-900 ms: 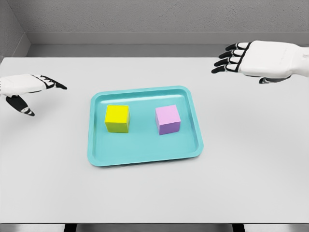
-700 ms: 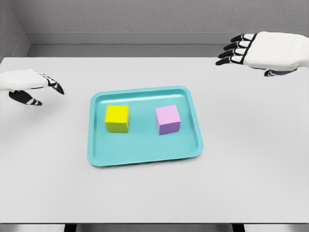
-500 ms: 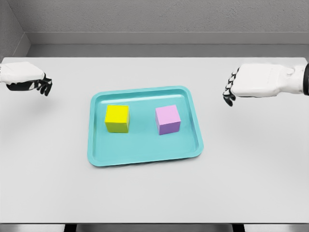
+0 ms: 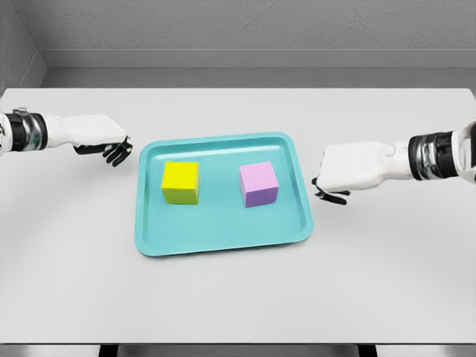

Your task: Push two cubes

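Observation:
A yellow cube [image 4: 181, 182] and a pink cube [image 4: 259, 184] sit side by side, a gap between them, in a teal tray [image 4: 223, 236] at the table's middle. My left hand [image 4: 113, 149] hovers just outside the tray's left rim, level with its far corner, fingers curled down and holding nothing. My right hand [image 4: 327, 190] is just past the tray's right rim, about level with the pink cube, fingers curled under the palm and empty. Neither hand touches a cube.
The tray lies on a pale grey table [image 4: 238, 297] whose front edge runs along the picture's bottom. A grey wall [image 4: 238, 30] stands behind the table's far edge.
Both hands have curled their fingers and moved inward and toward me, from the table's far sides to just outside the tray's left and right rims. The cubes and tray have not moved.

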You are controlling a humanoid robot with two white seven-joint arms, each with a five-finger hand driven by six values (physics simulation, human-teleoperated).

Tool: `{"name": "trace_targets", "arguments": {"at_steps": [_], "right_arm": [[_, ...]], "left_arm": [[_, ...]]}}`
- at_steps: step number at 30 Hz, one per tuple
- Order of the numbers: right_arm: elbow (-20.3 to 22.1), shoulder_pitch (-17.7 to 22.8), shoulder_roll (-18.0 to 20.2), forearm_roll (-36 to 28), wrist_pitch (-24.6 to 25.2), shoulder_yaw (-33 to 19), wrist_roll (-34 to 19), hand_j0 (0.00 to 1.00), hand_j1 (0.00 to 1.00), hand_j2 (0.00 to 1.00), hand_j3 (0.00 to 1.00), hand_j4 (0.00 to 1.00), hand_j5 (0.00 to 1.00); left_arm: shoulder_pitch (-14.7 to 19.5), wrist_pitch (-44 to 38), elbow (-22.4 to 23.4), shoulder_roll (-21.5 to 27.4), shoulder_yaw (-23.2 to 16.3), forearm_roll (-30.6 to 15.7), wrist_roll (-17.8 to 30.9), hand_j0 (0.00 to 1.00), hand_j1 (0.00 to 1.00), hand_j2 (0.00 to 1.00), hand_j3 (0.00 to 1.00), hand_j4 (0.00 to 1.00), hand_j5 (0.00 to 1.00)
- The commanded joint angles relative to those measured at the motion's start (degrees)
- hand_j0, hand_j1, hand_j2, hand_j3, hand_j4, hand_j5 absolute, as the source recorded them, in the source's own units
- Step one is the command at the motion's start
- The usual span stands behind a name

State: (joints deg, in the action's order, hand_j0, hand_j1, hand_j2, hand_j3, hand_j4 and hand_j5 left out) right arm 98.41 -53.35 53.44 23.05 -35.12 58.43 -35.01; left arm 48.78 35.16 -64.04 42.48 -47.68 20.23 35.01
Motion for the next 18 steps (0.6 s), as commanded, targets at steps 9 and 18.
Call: {"name": "trace_targets", "arguments": {"at_steps": [9, 18], "right_arm": [[-3.2, -0.7, -4.0, 1.0, 0.1, 1.3, 0.0, 0.0, 0.0, 0.0, 0.0, 0.0, 0.0], [-9.0, -2.4, -7.9, 3.1, 0.1, 4.4, 0.0, 0.0, 0.0, 0.0, 0.0, 0.0, 0.0]], "left_arm": [[-0.4, -0.2, -9.5, 0.3, -2.8, 9.5, 0.0, 0.04, 0.04, 0.04, 0.04, 0.04, 0.04], [-0.3, -0.2, -10.6, 0.3, -3.7, 12.3, 0.0, 0.05, 0.05, 0.05, 0.05, 0.05, 0.05]]}}
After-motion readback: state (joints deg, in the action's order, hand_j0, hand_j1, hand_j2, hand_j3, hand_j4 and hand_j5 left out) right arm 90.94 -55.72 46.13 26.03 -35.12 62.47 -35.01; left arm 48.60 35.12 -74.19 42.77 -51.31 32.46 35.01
